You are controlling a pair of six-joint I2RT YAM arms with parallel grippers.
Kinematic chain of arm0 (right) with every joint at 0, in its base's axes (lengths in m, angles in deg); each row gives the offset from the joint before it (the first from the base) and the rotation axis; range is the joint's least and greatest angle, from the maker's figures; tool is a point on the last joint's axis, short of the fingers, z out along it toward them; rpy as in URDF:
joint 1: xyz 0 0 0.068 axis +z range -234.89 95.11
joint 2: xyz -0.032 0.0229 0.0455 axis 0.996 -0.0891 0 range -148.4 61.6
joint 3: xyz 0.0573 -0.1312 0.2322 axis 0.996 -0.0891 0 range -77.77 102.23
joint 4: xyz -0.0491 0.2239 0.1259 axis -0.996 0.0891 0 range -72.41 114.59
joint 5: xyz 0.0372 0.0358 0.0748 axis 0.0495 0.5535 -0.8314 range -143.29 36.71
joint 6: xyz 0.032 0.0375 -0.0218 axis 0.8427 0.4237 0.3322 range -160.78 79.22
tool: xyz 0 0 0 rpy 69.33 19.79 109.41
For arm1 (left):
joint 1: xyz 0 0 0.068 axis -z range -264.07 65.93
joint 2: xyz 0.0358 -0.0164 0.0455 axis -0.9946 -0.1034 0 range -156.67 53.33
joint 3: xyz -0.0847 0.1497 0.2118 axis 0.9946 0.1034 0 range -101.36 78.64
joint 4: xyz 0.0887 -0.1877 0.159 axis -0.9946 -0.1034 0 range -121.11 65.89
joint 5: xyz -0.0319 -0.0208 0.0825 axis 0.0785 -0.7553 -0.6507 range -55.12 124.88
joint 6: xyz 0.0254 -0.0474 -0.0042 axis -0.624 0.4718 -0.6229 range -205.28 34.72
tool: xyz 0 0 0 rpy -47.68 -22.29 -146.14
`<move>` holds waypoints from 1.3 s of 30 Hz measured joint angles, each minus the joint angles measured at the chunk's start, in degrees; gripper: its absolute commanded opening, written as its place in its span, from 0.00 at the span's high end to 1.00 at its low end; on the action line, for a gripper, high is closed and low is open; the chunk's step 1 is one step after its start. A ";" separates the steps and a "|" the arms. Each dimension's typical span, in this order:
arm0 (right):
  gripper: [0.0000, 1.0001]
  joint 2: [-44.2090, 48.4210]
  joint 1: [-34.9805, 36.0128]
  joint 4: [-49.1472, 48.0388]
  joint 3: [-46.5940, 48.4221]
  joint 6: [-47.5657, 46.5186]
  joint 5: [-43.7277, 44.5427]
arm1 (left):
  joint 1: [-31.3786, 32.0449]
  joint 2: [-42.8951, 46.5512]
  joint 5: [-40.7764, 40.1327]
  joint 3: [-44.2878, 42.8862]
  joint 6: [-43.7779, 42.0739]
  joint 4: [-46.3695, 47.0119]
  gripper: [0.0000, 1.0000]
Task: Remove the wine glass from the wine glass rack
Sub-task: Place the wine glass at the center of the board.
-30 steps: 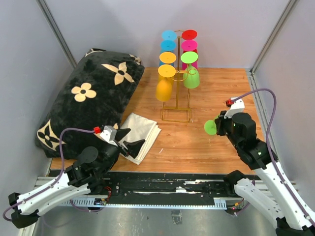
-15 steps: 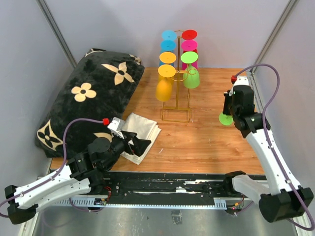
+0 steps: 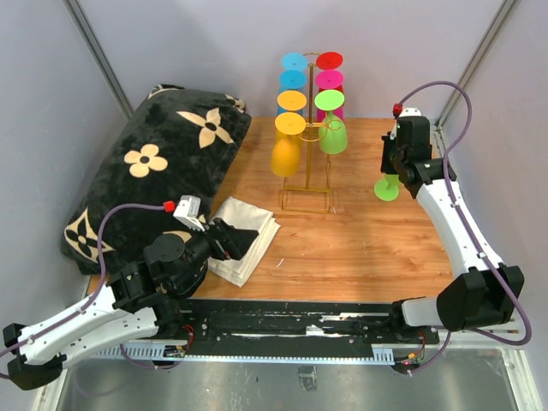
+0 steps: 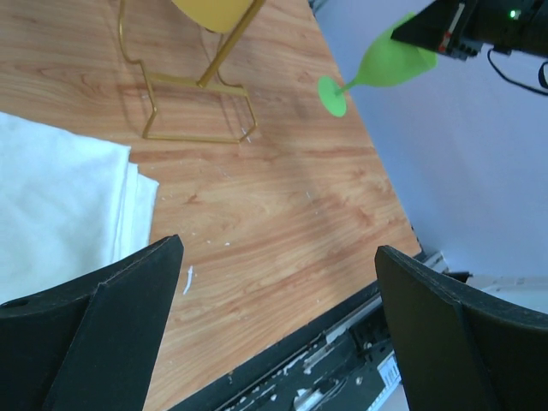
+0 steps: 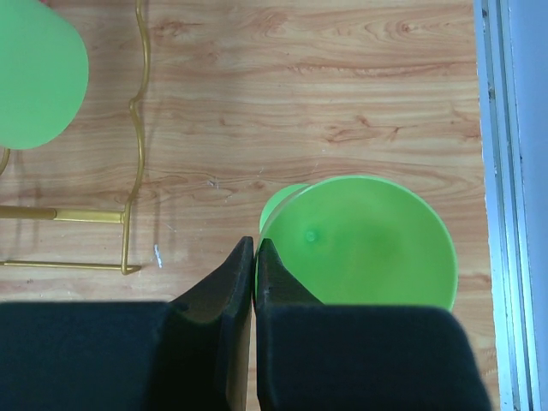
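Right fingers (image 5: pixel 255 257) are pinched shut on the rim of the green wine glass (image 3: pixel 387 188). It has moved toward the back on the right side, above the surface (image 3: pixel 360 248) and apart from the rack (image 3: pixel 306 184). It's off the rack, so probably only set-down is left. Left fingers (image 3: pixel 247 243) are wide open and empty, by the cloth (image 3: pixel 240 224).

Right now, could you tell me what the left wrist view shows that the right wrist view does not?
Only the left wrist view: the cloth, the yellow glass and the open left gripper.
Only the right wrist view: a second green glass on the rack, the rail beside the table, and a look down into the held green glass.
Both: the held green glass in the shut right gripper, the rack's wire base and the table.
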 measured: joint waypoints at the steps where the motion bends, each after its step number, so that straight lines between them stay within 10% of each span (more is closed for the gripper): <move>1: 0.99 -0.33 0.00 -0.04 0.26 0.04 0.11 | 0.00 -0.42 -1.25 -0.55 0.52 0.00 0.00; 39: 0.94 -23.10 -3.76 1.31 12.98 -4.42 -19.47 | 0.00 -10.56 -2.58 -10.78 5.66 -14.03 0.00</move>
